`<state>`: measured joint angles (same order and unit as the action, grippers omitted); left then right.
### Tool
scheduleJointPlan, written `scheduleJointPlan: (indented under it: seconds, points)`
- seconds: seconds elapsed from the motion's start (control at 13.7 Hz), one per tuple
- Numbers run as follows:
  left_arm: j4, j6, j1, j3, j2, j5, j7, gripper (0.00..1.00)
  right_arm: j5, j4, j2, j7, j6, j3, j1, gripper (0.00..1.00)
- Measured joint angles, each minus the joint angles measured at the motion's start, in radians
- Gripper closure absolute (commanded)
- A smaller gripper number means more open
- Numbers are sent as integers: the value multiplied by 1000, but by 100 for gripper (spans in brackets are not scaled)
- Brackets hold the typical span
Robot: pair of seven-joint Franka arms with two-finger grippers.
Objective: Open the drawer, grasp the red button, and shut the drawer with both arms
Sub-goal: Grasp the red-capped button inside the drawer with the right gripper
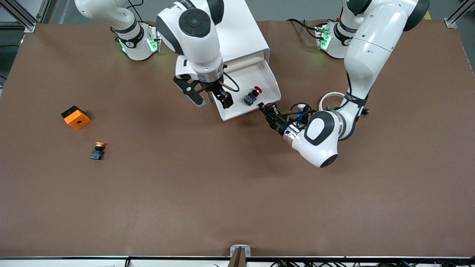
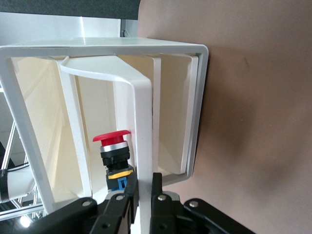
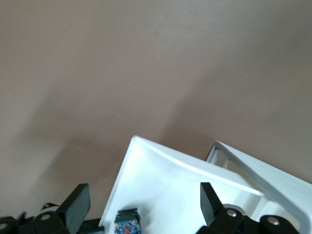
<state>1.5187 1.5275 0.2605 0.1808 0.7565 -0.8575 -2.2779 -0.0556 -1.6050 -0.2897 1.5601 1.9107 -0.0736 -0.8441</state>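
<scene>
Front view: the small red-capped pushbutton (image 1: pixel 253 95) lies in the pulled-out white plastic drawer (image 1: pixel 270 79); the right gripper (image 1: pixel 211 97) hovers above at nine o'clock, jaws wide, ready to pick.

Left wrist view: the left gripper (image 2: pixel 141 195) has its jaws narrowly pinching the drawer's white handle (image 2: pixel 144 146), steadying it.

Right wrist view: the button's base (image 3: pixel 127 223) sits between the spread jaws.

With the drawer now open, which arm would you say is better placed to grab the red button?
Right: the right gripper hangs open over the drawer beside the red button, while the left gripper is shut on the drawer handle.

My left fingers (image 2: pixel 130 192) are cut off by the wrist view's edge. One of them hides the lower part of the button's base there.
</scene>
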Motion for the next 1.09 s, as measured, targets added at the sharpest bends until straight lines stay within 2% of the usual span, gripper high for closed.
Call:
scheduleJointPlan:
  seconds: [0.15,0.44,0.66,1.09]
  points:
    - [-26,-5,-15,0,0,0,0,0,0,12,-13,3,0,0,-21,0]
    - [-72,-22,-41,1,-1,-1,-3,0,5,51,-44,39,0,0,-48,0]
    - [-106,-52,-59,1,-1,7,-2,0,5,99,-104,40,1,-1,-69,0]
    - [-242,-60,-72,0,-9,178,52,0,17,140,-200,42,19,-1,-116,0]
